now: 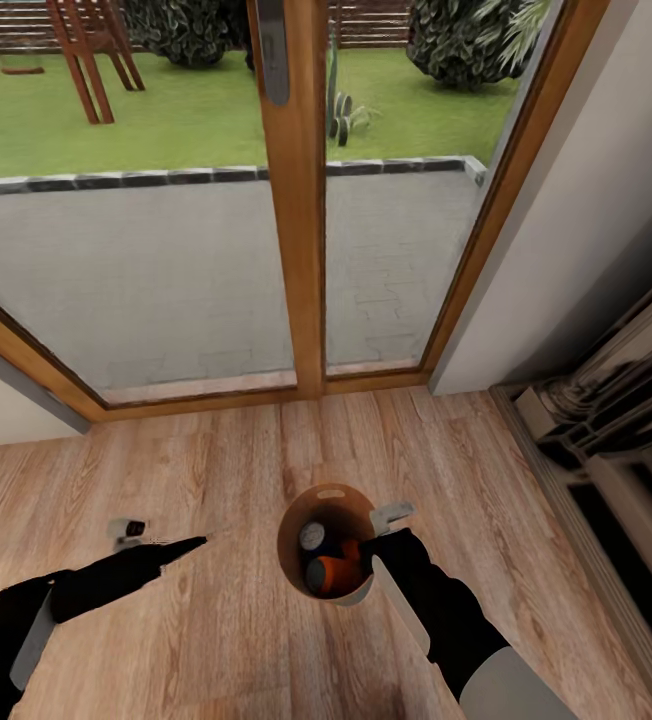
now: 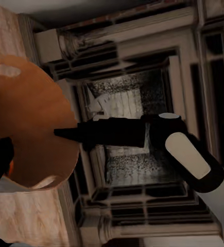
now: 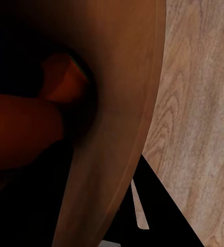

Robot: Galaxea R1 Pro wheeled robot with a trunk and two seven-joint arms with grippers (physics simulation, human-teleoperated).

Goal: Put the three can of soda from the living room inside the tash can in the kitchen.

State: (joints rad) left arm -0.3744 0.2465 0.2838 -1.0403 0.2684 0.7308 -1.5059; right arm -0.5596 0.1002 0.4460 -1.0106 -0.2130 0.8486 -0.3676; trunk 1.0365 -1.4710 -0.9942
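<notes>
Brown-lined bin: the tash can is a small round bucket, pale grey-white outside and brown inside, with an oval handle slot near its far rim.
Bin place: it stands upright on the pale wood floor, near the wood-framed glass doors, with a fireplace surround to the right.
Cans: inside the bin lie a dark blue can with a silver top and two orange cans, packed close together.
Right fingers: the right gripper sits at the bin's right rim, dipping just inside beside the cans; whether its fingers are parted or hold anything cannot be told.
Right wrist view: the brown inner wall fills much of the picture, with an orange can deep in shadow.
Left fingers: the left gripper hangs over the floor left of the bin, apart from it, its fingers spread apart and holding nothing.
</notes>
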